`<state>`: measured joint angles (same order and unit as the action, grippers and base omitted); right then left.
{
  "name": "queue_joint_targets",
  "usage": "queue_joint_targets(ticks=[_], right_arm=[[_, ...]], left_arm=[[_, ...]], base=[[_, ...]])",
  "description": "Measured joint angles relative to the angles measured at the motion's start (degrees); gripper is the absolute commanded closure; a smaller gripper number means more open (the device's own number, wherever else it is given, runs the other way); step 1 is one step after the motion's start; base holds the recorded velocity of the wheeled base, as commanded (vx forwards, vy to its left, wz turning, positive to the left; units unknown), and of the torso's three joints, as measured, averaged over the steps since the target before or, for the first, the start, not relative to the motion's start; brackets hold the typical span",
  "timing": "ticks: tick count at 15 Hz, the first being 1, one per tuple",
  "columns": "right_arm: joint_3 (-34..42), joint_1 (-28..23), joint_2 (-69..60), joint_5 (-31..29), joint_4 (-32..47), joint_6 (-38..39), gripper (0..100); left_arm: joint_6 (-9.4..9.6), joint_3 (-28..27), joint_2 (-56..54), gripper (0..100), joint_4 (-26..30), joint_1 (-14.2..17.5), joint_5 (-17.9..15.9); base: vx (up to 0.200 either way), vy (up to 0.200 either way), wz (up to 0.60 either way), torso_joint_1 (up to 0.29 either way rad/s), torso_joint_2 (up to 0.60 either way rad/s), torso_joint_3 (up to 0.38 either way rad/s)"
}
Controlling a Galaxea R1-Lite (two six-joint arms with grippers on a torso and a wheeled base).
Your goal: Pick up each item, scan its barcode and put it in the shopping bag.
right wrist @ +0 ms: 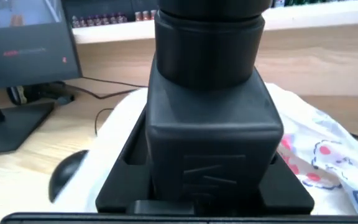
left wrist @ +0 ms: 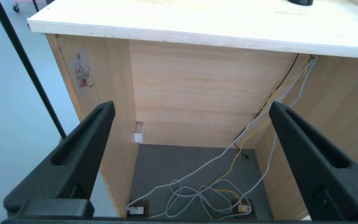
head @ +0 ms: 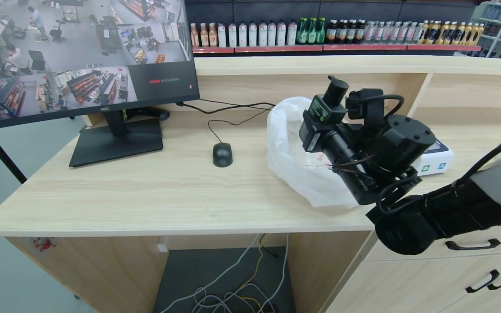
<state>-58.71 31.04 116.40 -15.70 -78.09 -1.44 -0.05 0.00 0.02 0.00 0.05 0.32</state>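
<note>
since the right gripper holds a black item with a round cap and a green label over the white shopping bag, the step in hand seems to be the putting in, though i cannot tell if the barcode is scanned or not. the bag stands on the wooden counter, toward its right side, and its mouth is partly hidden behind the arm. the next move, as i judge, calls for lowering the item straight into the opening and letting go only when it is inside, because the thin plastic can fold and close the mouth. the right gripper's fingers press on both sides of the item's square body, parted just as wide as that body. the left gripper hangs below the counter edge, spread wide, holding and touching nothing.
</note>
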Motion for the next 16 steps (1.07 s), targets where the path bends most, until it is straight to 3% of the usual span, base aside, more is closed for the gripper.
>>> queue_joint_targets(ticks=[16], right_arm=[[-4.5,-2.1,11.2,-0.1,-1.3,1.5,100]], left_arm=[[-0.13,0.0,0.0,0,0.0,0.0,0.0]], base=[[0.000,0.000,0.00,0.000,0.00,0.000]])
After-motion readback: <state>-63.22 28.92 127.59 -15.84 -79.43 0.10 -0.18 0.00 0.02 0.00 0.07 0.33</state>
